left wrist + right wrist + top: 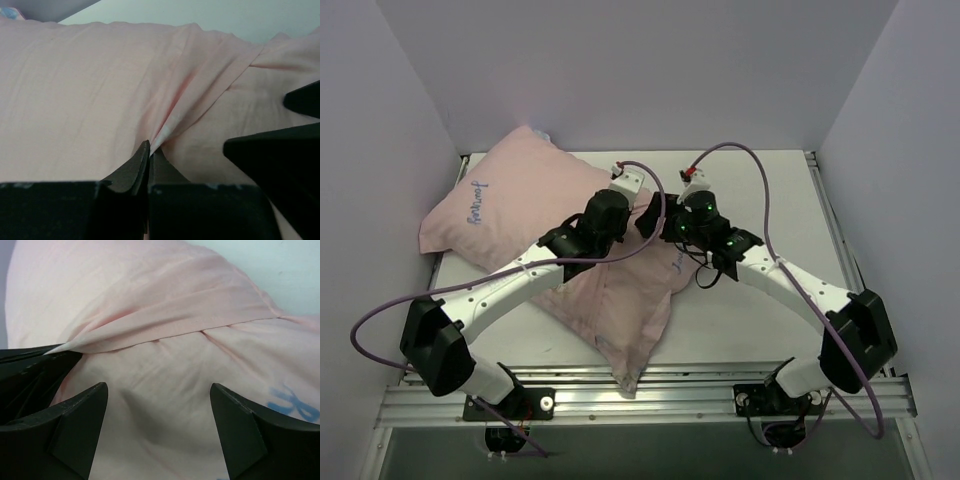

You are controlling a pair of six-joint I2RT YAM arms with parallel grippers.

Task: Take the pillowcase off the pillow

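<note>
Pinching a ridge of pink cloth, your left gripper (149,150) has its jaws pressed tight on a fold of the pillowcase (510,205). In the left wrist view, creases fan out from the fingertips up across the fabric. Your right gripper (157,386) stands wide, both fingers (75,415) spread just above the cloth with nothing gripped between them. It sits just beside the left one, near the middle of the case. The right wrist view catches the left gripper's black tip at the left edge, with the raised fold running from it toward the right. The pillowcase lies diagonally on the white table (770,190), pale pink side up. One end is plump at the far left corner; the other is flatter and reaches the near edge between the two arm bases. Blue script (477,200) sits on the far-left end, and another bit of blue lettering (295,409) shows at the right edge of the right wrist view. The pillow is hidden inside the case, but the flatter near end shows that it doesn't fill the whole cover. Both arms reach in from the near edge and meet over the case's right side, near the table centre.
</note>
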